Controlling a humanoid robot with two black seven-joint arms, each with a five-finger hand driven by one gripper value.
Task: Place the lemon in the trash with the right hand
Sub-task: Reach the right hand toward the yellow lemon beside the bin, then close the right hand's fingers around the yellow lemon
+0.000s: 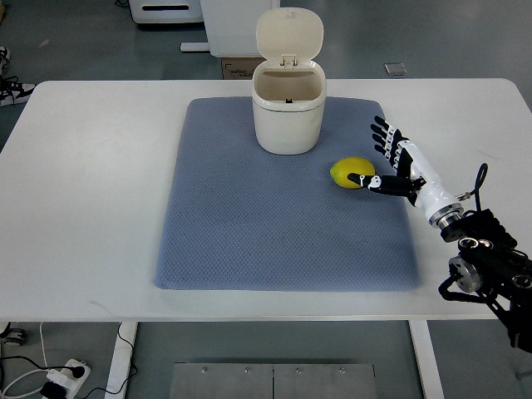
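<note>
A yellow lemon point(349, 172) lies on the blue-grey mat point(274, 224), to the right of a small cream trash bin point(288, 116) whose lid stands open. My right hand point(391, 160) comes in from the right edge and sits just right of the lemon. Its fingers point(382, 135) are spread and point away from me. Its thumb tip point(360, 179) touches the lemon's right side. The hand holds nothing. The left arm does not show.
The mat lies on a white table point(91, 208). A cardboard box point(237, 68) and white furniture stand on the floor beyond the far table edge. A power strip point(62, 376) lies on the floor at the near left.
</note>
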